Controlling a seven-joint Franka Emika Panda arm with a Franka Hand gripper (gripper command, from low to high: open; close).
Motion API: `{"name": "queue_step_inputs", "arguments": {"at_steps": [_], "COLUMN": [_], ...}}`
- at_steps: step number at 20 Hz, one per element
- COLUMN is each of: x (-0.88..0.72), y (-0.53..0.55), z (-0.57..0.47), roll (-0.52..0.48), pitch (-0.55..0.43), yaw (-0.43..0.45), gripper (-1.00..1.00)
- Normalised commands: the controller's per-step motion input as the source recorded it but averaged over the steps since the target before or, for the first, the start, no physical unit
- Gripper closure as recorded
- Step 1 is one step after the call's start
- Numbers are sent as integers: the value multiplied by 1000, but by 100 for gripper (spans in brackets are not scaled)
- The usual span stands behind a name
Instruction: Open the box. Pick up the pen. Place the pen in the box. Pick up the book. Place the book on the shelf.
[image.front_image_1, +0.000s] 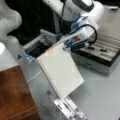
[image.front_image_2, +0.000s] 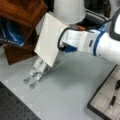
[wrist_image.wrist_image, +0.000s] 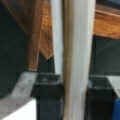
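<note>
White arm reaches low, its gripper (wrist_image.wrist_image: 75, 87) clamped on the tilted white spiral-bound book (image.front_image_1: 61, 71), lifted near the reddish-brown wooden shelf (image.front_image_1: 13, 95).

- In a front view, the camera stands high and looks down across the grey surface (image.front_image_1: 100, 95). The shelf (image.front_image_1: 15, 97) sits at lower left, the open box (image.front_image_1: 100, 56) at upper right.
- In a front view, the camera stands lower and nearer, at a different angle. The shelf (image.front_image_2: 20, 15) fills upper left; a corner of the box (image.front_image_2: 105, 102) enters at lower right.
- Both front views share the book (image.front_image_1: 61, 71) held tilted above a clear stand (image.front_image_1: 66, 107).
- The wrist view looks along the fingers (wrist_image.wrist_image: 47, 87) at very close range. The book's edge (wrist_image.wrist_image: 75, 50) fills the centre; shelf wood lies behind.
</note>
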Motion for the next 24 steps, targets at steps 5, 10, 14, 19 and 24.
{"name": "queue_step_inputs", "arguments": {"at_steps": [5, 10, 14, 19, 24], "x": [72, 18, -2, -34, -44], "y": [-33, -75, -135, -125, -150], "z": [410, 400, 425, 438, 395], "roll": [-110, -109, -75, -61, -26], "pitch": [29, 13, 92, 81, 24], "yaw": [-85, -136, -171, -234, -213], "gripper": [100, 100, 100, 100, 100]}}
